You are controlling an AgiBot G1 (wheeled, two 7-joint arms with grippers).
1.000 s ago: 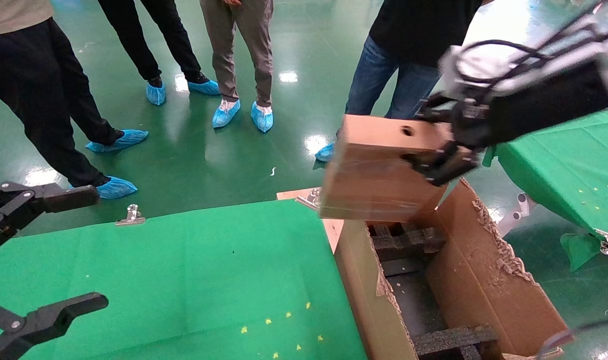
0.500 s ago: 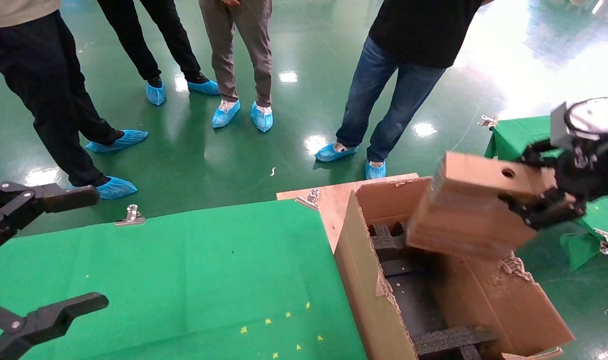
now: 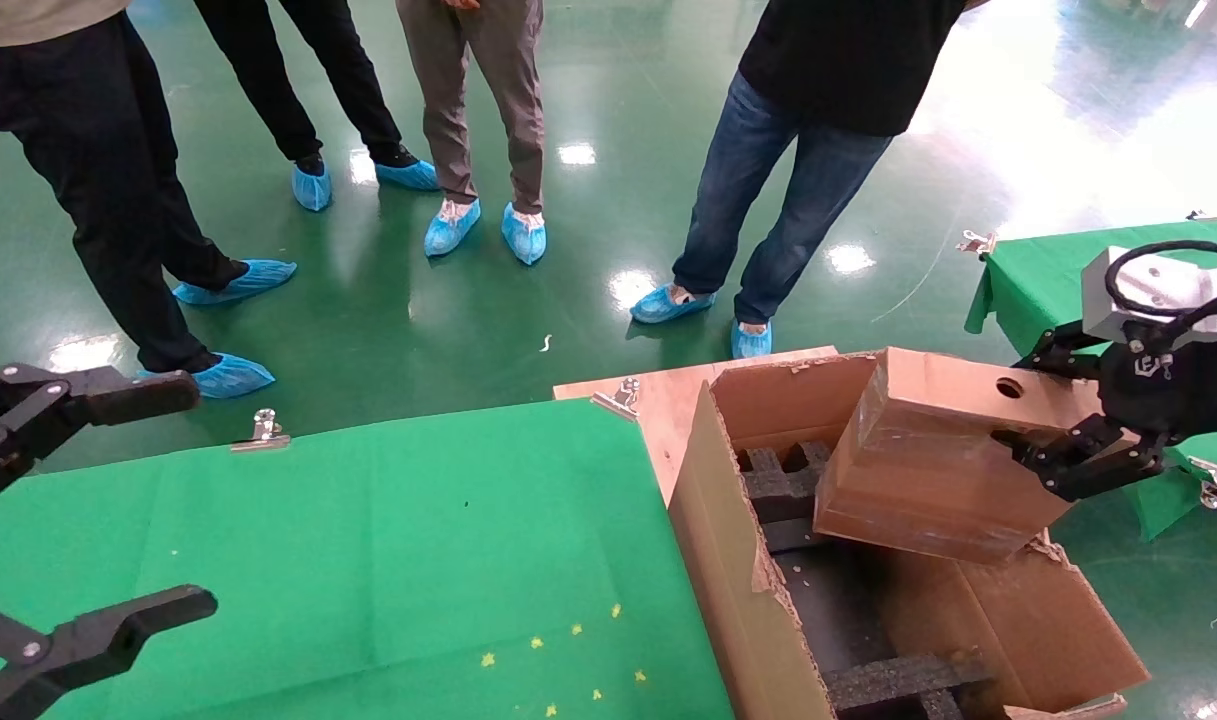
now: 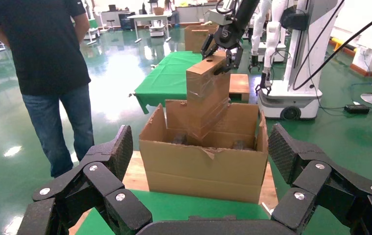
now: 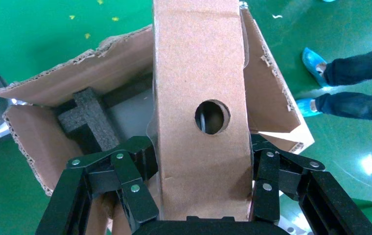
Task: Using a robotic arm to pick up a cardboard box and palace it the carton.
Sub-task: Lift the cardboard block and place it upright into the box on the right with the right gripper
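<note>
The carton [image 3: 768, 600] stands open-topped just beside the green bench [image 3: 368, 560]. Tilted over the carton's mouth, seemingly partly inside, the cardboard box [image 3: 928, 460] hangs ready for lowering. The right gripper [image 3: 1053, 440] jaws clamp its upper end; the left gripper [image 3: 78, 510], beyond the bench from the carton, gapes idle.

You have a green-covered table [image 3: 388, 540] in front of you, its cloth pinned along the far edge by metal clips [image 3: 260, 430]. Small yellow specks [image 3: 568, 640] dot the cloth near you. Just beside its right edge the carton [image 3: 758, 640] stands with its ragged flaps open; it seems to rest on a pale wooden board [image 3: 668, 395], though its base is hidden.
</note>
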